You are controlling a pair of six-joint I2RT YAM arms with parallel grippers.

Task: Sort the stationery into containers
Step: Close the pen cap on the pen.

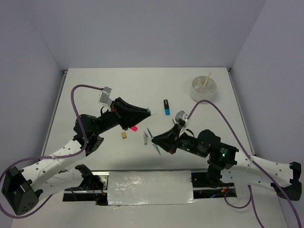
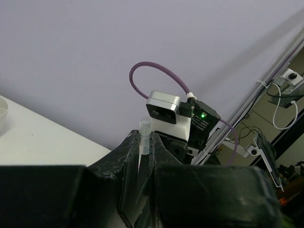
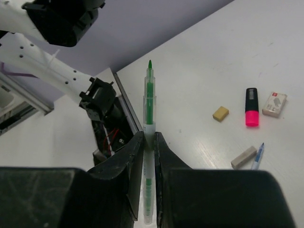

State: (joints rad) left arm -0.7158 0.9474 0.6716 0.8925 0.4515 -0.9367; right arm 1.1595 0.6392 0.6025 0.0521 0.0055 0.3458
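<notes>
Not very far along from what I'm seeing: the white divided bowl [image 1: 198,96] at the far right of the worktop [image 1: 118,85] is only showing a thin yellow stick [image 1: 207,78] leaning in it, and I can't tell if anything smaller is sitting in the compartments. Everything else is lying loose mid-worktop, well apart from the bowl: a blue highlighter [image 1: 166,107], a pink highlighter [image 3: 251,108], a tan eraser [image 3: 220,113], a white labelled eraser [image 3: 275,104] just beside the pink one, plus a greyish eraser [image 3: 244,157] next to a thin blue pen [image 3: 258,154]. The right end effector [image 3: 149,137] is pinching a green pen [image 3: 149,95] tight between nearly closed fingers, tip pointing out past them. The left end effector [image 2: 145,137] is doing the same with a thin clear plastic piece [image 2: 144,127], pen or cap, hard to say. Both are hanging above the worktop, so I'm guessing two drop-offs are coming.
</notes>
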